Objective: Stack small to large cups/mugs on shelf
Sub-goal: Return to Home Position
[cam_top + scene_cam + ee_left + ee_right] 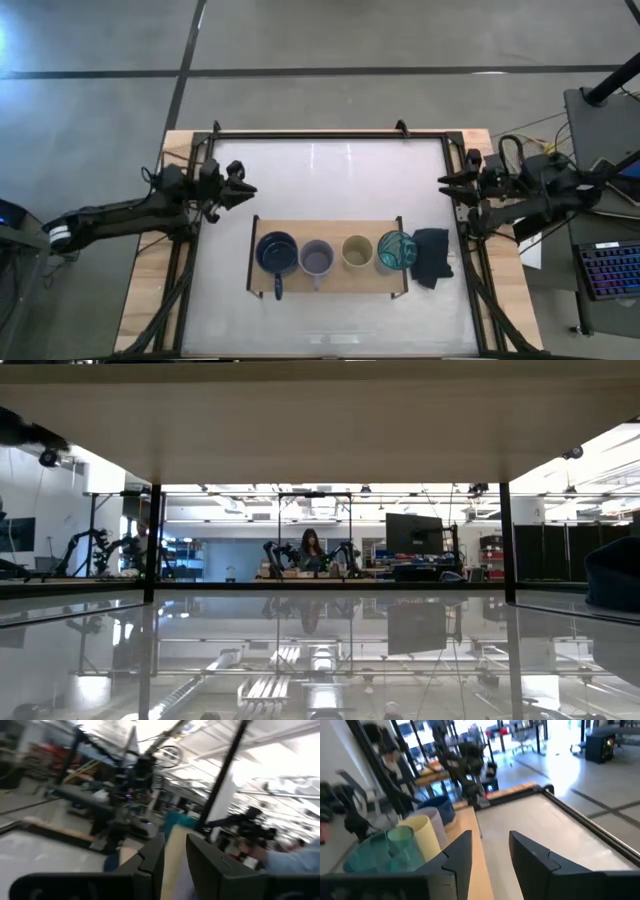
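On the light-wood shelf (340, 284), set across the desk (330, 170) between the two arms, upright in a row from the left arm's side: navy mug (277, 253), grey-lavender mug (317, 258), tan cup (357, 251), teal tumbler (396, 250), each just beside the next. Just beside the shelf's right end: dark folded cloth (432, 256). At the desk's left edge: left hand (247, 187), released, grasping nothing. At the right edge: right hand (443, 188), likewise released and empty, well apart from the shelf.

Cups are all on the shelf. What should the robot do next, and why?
Probably park the arms: navy mug, grey-lavender mug, tan cup and teal tumbler already line the light-wood shelf; left gripper and right gripper are open, empty.
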